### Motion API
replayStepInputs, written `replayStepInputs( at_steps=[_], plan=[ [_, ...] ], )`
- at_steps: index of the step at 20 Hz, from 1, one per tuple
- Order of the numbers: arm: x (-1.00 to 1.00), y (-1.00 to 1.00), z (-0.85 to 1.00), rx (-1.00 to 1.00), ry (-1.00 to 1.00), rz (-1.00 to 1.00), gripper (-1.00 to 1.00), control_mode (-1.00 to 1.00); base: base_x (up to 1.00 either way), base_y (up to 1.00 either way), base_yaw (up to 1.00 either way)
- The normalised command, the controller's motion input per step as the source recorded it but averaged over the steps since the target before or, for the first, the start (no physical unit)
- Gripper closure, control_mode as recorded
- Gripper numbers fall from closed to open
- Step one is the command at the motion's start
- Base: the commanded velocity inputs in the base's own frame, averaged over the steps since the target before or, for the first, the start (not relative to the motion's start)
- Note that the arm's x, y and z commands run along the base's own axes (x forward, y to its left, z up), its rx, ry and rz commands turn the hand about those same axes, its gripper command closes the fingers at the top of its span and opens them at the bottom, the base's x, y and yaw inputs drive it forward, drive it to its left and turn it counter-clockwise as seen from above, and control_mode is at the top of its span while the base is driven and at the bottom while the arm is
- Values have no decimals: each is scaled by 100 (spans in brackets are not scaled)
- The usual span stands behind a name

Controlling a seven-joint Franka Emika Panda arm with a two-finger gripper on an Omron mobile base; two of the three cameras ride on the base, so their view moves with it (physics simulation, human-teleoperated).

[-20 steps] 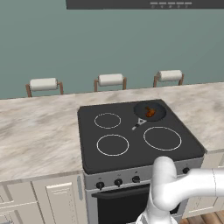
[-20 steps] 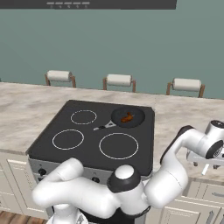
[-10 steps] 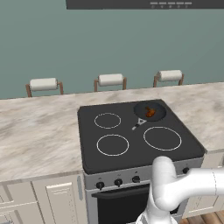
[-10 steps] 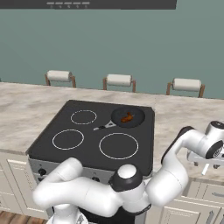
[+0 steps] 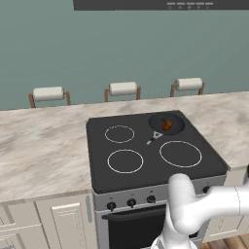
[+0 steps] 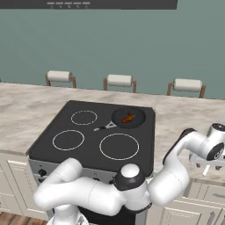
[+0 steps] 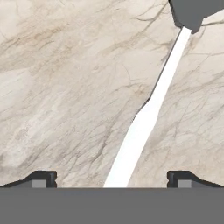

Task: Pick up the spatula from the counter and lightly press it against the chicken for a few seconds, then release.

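Across the marble counter (image 6: 184, 118) that runs to both sides, the black stove (image 5: 146, 151) takes the middle, and the arm reaches out over the stretch of counter to the stove's right, with its hand pointing down at the stone. On the stove's back right ring sits a small dark pan (image 5: 178, 127), well apart from the hand. The spatula (image 7: 144, 122) lies flat on the counter under the hand: in the hand view its white handle runs from the bottom centre up to the right, ending in a dark blade at the top corner. The chicken (image 5: 167, 125), a small brown-orange piece, rests inside the pan. The gripper (image 7: 111, 179) hangs above the handle's near end with its jaws spread wide and nothing between them. By my reading the step in hand is the approach to the pick-up. The next move calls for a straight descent until the fingertips (image 7: 41, 178) straddle the handle, then a firm close before lifting towards the pan.
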Motion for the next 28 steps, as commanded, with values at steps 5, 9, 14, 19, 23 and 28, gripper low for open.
replayStepInputs(
  at_steps=[5,9,14,19,23,28],
  plan=[
    [10,-18,-13,0,0,0,-100,-100,0,0,0],
    [10,-3,-18,0,1,0,100,-100,0,0,0],
    [0,0,-17,0,0,0,100,-100,0,0,0],
    [-1,0,-20,2,0,0,100,-100,0,0,0],
    [-11,5,-6,1,0,0,100,-100,0,0,0],
    [-17,35,0,0,-3,5,100,-100,0,0,0]
  ],
)
